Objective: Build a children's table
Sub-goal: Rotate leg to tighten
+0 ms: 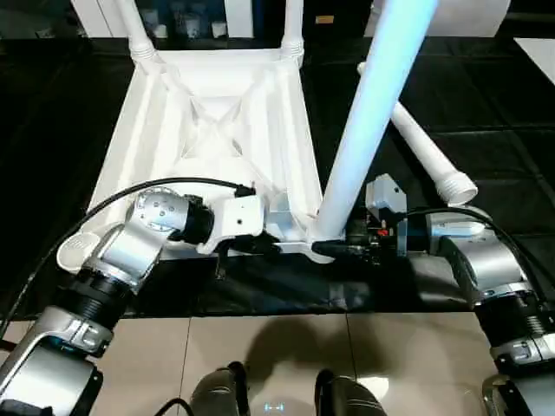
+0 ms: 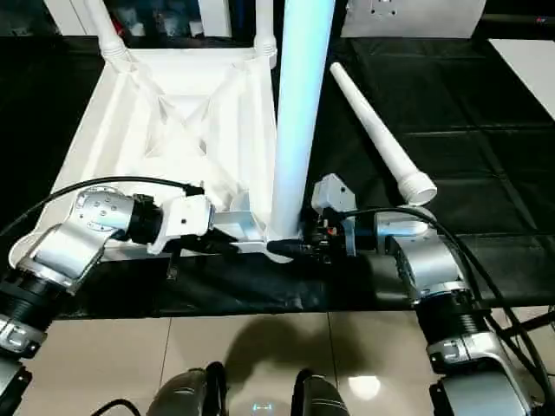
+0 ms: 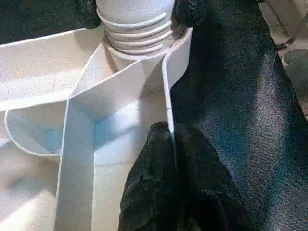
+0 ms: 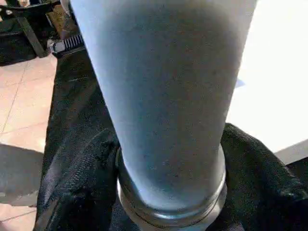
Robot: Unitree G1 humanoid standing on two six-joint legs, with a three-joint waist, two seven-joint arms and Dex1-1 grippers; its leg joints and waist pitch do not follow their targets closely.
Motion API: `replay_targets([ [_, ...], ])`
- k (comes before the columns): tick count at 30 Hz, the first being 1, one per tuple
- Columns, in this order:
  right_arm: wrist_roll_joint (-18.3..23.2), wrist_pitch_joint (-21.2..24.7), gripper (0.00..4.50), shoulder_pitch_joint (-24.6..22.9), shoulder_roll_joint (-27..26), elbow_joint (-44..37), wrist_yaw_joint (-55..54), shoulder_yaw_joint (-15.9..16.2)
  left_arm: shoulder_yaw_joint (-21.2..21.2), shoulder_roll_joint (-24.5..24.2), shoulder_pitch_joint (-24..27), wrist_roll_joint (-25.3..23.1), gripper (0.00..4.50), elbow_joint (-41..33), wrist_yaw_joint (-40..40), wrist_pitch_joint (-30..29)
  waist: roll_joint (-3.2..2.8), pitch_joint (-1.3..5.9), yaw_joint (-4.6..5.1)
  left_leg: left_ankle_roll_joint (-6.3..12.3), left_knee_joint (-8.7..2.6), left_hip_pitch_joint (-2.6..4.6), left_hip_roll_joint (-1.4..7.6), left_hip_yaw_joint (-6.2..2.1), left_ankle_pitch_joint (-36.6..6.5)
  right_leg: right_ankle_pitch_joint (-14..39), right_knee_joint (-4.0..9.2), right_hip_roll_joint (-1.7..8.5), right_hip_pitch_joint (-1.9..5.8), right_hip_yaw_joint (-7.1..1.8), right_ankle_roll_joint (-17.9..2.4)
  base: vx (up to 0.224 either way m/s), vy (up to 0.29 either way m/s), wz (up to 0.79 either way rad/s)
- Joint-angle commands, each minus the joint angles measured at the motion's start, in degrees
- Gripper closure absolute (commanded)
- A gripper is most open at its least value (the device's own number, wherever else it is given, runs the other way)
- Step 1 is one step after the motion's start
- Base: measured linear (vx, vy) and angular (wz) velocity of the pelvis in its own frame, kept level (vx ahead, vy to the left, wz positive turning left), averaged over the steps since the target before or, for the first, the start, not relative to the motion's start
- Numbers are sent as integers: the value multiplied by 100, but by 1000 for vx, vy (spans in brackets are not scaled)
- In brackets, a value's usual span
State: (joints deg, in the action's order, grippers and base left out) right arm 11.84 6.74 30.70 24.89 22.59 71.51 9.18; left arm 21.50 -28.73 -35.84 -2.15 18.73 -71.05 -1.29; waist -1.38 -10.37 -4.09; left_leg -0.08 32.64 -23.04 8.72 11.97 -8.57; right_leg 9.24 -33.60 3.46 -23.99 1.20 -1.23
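Between the tools, a third leg [image 1: 368, 121] is standing socketed; left tool [image 3: 172, 144] pinching the tabletop's rim [image 3: 168, 86], right tool [image 4: 168, 183] gripping the leg; one leg [image 2: 377, 134] remaining on the worktop [image 1: 486, 130].

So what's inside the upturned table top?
Inside the table top: crossed ribs and walls, nothing loose. Legs stand in three corner sockets. The near-left corner socket is empty.
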Motion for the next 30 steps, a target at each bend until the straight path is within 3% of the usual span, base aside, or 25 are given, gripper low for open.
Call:
replay_targets([
  [1, 248, 277, 173, -275, -189, -394, -92, 40, 191, 36, 299, -143, 450, -153, 101, -426, 13, 571, 14, 573, -313, 207, 482, -188, -817, 783, 253, 507, 272, -233, -1767, 0, 0, 0],
  [4, 311, 576, 174, -464, -372, -671, -457, 6, 61, 94, 468, -133, 450, -467, 434, -869, 20, 566, 21, 572, -328, 201, 486, -202, -824, 837, 264, 496, 262, -227, -1736, 0, 0, 0],
  [7, -62, 892, 175, -770, -1110, -976, -2037, -73, -397, 716, 734, -136, 450, -1175, 1651, -2197, -6, 499, 78, 341, -375, 207, 493, -217, -1236, 1502, 346, 525, 229, -251, -1628, 0, 0, 0],
  [8, -62, 892, 175, -770, -1110, -976, -2037, -73, -397, 716, 734, -136, 450, -1175, 1651, -2197, -2, 477, 101, 263, -395, 205, 501, -220, -1351, 1681, 364, 521, 212, -255, -1592, 0, 0, 0],
  [9, -147, 1064, 175, -881, -1504, -1085, -2718, -155, -571, 1049, 818, -147, 450, -1474, 2148, -2782, 30, 463, 143, 90, -409, 203, 453, -265, -1667, 2328, 398, 529, 228, -234, -1418, 0, 0, 0],
  [10, -187, 1110, 175, -900, -1710, -1091, -3041, -203, -661, 1294, 818, -238, 450, -1542, 2503, -2975, 21, 424, 197, -38, -428, 219, 451, -292, -1939, 2833, 457, 538, 181, -238, -1236, 0, 0, 0],
  [13, -272, 1174, 175, -910, -1996, -1097, -3509, -273, -757, 1622, 806, -380, 450, -1608, 2969, -3187, 37, 427, 295, -142, -432, 213, 415, -333, -2194, 3252, 526, 538, 167, -233, -929, 0, 0, 0],
  [16, -413, 1189, 175, -809, -2531, -1014, -4518, -467, -826, 2293, 625, -563, 450, -1513, 3865, -3349, 36, 427, 329, -95, -428, 235, 406, -308, -2189, 3136, 561, 507, 123, -247, -845, 0, 0, 0],
  [17, -346, 1221, 175, -799, -2558, -1002, -4518, -509, -821, 2303, 603, -557, 450, -1482, 3874, -3322, 21, 431, 333, -94, -425, 261, 411, -301, -2208, 3023, 571, 490, 87, -250, -863, 0, 0, 0],
  [18, -79, 1349, 119, -764, -2651, -964, -4494, -662, -799, 2325, 532, -532, 450, -1379, 3886, -3227, 12, 447, 321, -37, -430, 251, 397, -303, -2137, 2833, 569, 484, 109, -247, -849, 0, 0, 0],
  [22, -209, 1383, 88, -824, -2630, -1089, -4658, -772, -649, 2115, 443, -570, 450, -1213, 3529, -2931, -22, 456, 321, 74, -454, 195, 413, -295, -1941, 2143, 507, 473, 143, -242, -949, 0, 0, 0],
  [25, -230, 1407, 61, -886, -2550, -1168, -4696, -829, -614, 1964, 393, -589, 450, -1119, 3370, -2830, -13, 483, 329, 137, -439, 183, 402, -270, -1739, 1717, 467, 475, 179, -250, -1056, 0, 0, 0],
  [28, -339, 1277, 37, -921, -2459, -1198, -4755, -865, -627, 1913, 351, -571, 450, -1070, 3339, -2739, -18, 489, 329, 216, -424, 175, 404, -256, -1584, 1626, 460, 490, 196, -252, -1138, 0, 0, 0],
  [30, -136, 1348, 25, -1063, -2365, -1456, -4751, -1139, -671, 1873, 272, -553, 450, -853, 3411, -2466, -4, 487, 313, 264, -412, 178, 397, -242, -1505, 1650, 471, 483, 194, -253, -1140, 0, 0, 0],
])
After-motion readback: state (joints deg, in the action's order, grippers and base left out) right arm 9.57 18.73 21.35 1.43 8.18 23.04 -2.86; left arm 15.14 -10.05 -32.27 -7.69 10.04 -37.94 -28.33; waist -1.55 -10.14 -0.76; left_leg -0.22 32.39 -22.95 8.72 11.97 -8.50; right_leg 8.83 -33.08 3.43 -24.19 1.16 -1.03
